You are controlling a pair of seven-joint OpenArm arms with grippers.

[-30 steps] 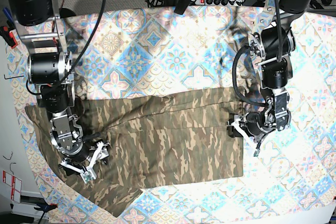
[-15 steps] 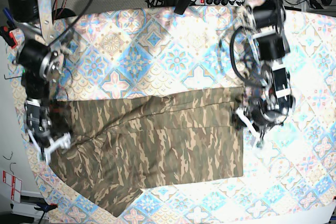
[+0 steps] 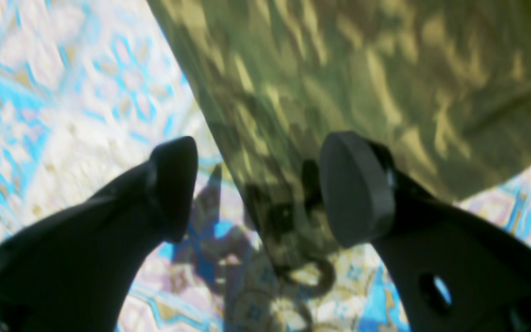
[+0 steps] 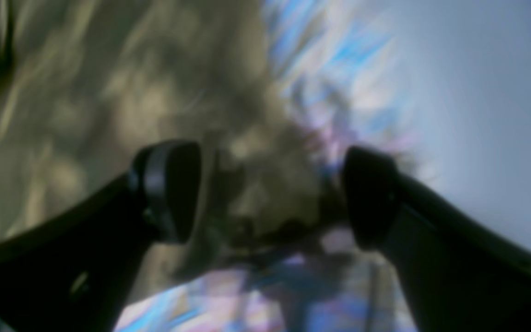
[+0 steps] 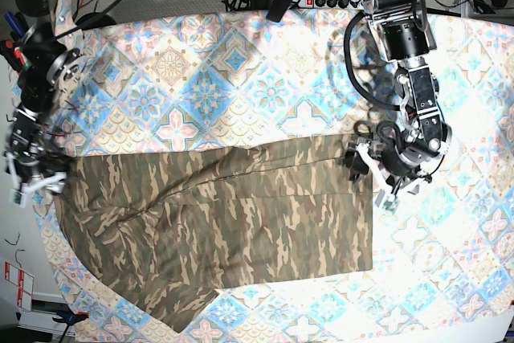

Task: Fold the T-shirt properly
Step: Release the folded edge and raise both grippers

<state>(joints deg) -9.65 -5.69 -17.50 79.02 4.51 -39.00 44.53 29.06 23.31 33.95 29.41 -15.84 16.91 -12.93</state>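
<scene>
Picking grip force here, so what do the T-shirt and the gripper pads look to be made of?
The T-shirt looks like thin, matte woven or knit cloth: it lies limp with soft creases. The left gripper pads look like matte black rubber or plastic, smooth and rounded; which one is unclear.

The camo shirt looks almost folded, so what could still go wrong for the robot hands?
1. The left gripper is open, straddling the T-shirt edge. If it shuts there, it might pinch the tablecloth too and drag it along.
2. The right gripper is open at the shirt's far corner near the table edge; its view is blurry, so it may miss the cloth.
3. One bottom flap sticks out at an angle and could make the fold lopsided.
</scene>
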